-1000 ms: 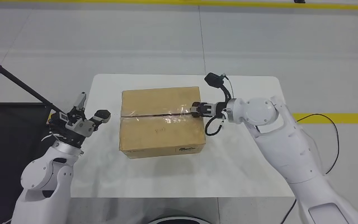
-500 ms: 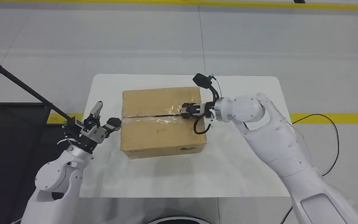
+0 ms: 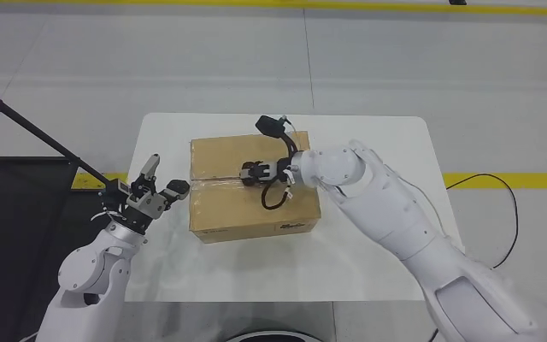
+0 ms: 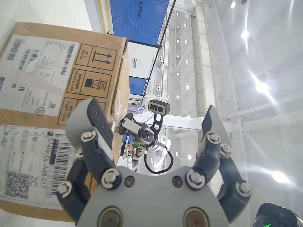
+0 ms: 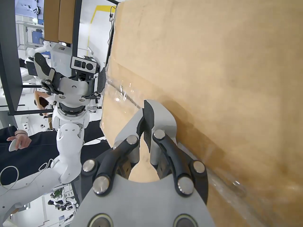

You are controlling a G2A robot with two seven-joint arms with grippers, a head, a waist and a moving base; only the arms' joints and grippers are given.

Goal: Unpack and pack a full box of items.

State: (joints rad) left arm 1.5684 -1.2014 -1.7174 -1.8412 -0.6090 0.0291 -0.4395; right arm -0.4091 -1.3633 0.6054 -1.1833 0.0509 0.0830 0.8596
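Sealed box on white surface. Right pincer closed, tips on the taped seam; left pincer open, just beside the box's end.

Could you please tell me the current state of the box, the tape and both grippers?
Box: closed, flaps down.
Tape: in place along the top seam.
Left gripper: open, beside the box's end.
Right gripper: shut, at the taped seam.

White table on grey floor
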